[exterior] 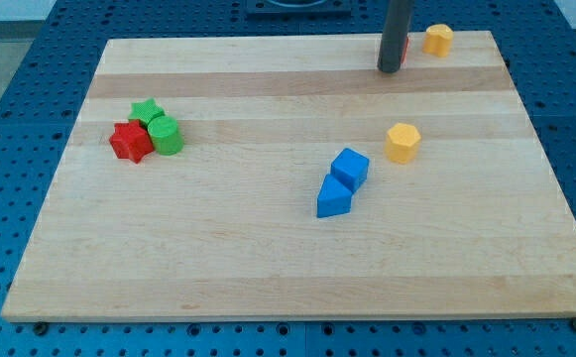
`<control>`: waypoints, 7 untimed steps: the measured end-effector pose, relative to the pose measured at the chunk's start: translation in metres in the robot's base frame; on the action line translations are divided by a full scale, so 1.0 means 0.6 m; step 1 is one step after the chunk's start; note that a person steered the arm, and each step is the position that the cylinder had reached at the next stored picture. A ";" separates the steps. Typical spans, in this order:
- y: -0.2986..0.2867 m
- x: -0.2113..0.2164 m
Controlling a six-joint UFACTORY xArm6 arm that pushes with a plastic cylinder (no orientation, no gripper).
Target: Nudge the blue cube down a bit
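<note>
so, status: not started by the looks of it | my tip [390, 70] sits bare near the view's top, touching no block i can see, well apart from the blue cube [350, 168] | cube mid-board, touching a blue wedge-ish block [333, 197] just below | left: whole approach plus nudge

A wooden board [268, 278] lies on a blue pegboard table [10, 119]. At the view's left, a red star [130, 142], green star [148, 111] and green cylinder [167, 134] cluster touching. A yellow hexagonal block [403, 142] sits right of centre, another yellow block [438, 40] near the top edge, and a blue wedge-like block [334, 196] below centre.
</note>
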State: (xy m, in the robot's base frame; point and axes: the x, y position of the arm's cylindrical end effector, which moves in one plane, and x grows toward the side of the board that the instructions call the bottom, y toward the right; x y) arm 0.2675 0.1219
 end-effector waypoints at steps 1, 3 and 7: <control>-0.024 -0.005; -0.024 -0.064; -0.018 -0.021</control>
